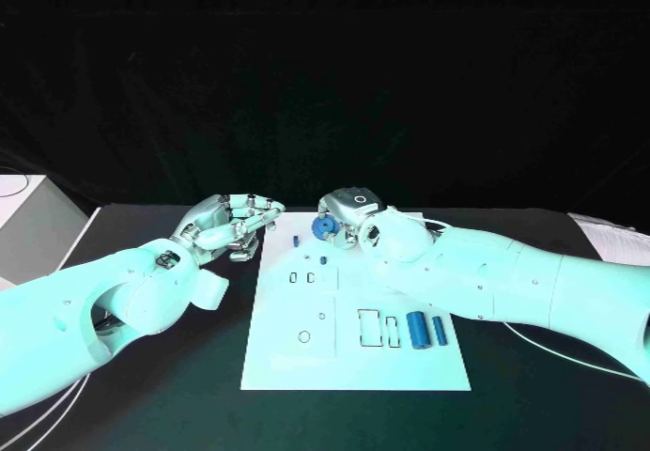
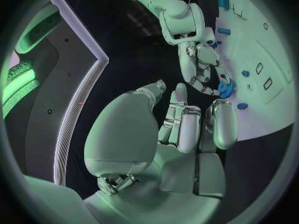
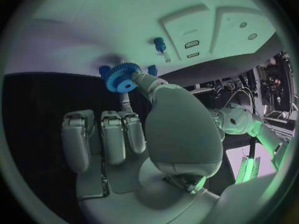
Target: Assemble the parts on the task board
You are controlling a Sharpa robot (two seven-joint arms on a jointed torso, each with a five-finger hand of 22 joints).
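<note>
Gear (image 1: 322,226): small blue toothed wheel, pinched in the right hand (image 1: 355,218) between thumb and a finger, held over the far end of the white board (image 1: 355,371). In the right wrist view the gear (image 3: 121,77) sits at the fingertips with its centre hole facing the camera, the other fingers (image 3: 102,137) curled in side by side and holding nothing. The left wrist view shows the same gear (image 2: 225,88) at the tips of the right hand (image 2: 199,59), just above the board (image 2: 274,50).

A blue peg (image 1: 297,241) stands in the board close to the gear, on its left; another small blue piece (image 1: 325,258) sits just nearer the robot. Cannot tell whether the gear touches either one.

Left hand (image 1: 230,225): off the board's far left corner, over the black table (image 1: 162,395), holding nothing. Fingers curled loosely inward, not fully closed; in its own wrist view the hand (image 2: 181,129) has two fingers (image 2: 187,124) upright and the others folded in.

Near end of the board: two blue cylinders (image 1: 419,330) and (image 1: 438,329) lie side by side, next to rectangular slots (image 1: 368,327).
</note>
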